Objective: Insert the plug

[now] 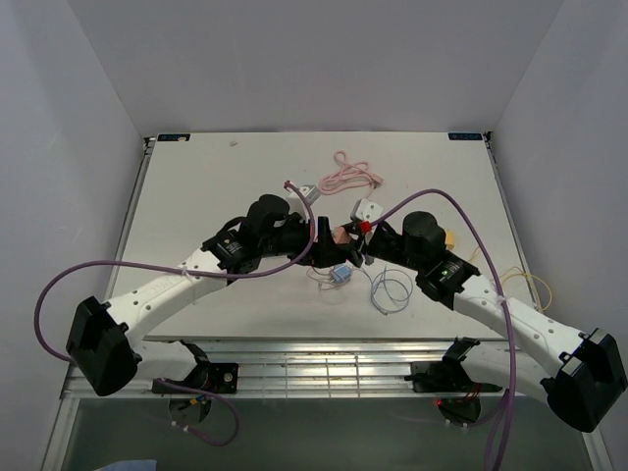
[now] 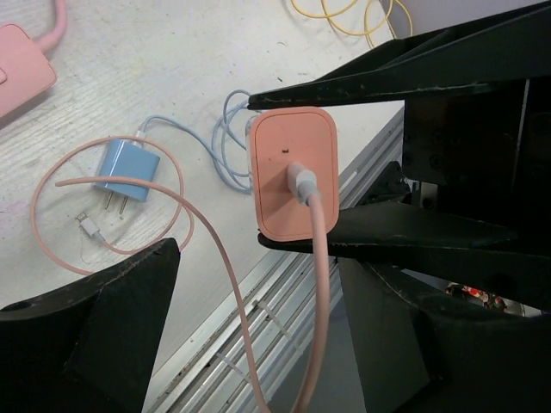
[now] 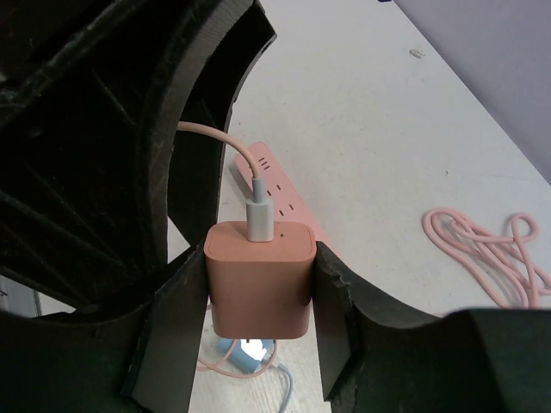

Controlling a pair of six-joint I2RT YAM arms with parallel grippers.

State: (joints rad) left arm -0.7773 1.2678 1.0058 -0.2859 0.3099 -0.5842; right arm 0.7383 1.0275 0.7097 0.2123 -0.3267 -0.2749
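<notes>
Plug [image 3: 260, 220] sits in charger [image 3: 258, 292], pinched by right gripper [image 3: 258, 262]
Left gripper [image 2: 258, 288] gapes wide, cable [image 2: 315, 301] running between its fingers

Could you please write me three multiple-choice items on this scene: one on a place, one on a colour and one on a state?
1. Where does the blue charger lie? A) on the table B) in a drawer C) on a box
2. What colour is the cable plugged into the pink charger? A) green B) pink C) black
3. The right tool is: A) open and empty B) out of view C) shut on the pink charger

1 A: it rests on the white table. 2 B: the cable leaving its port is pink. 3 C: both fingers press its sides.
</notes>
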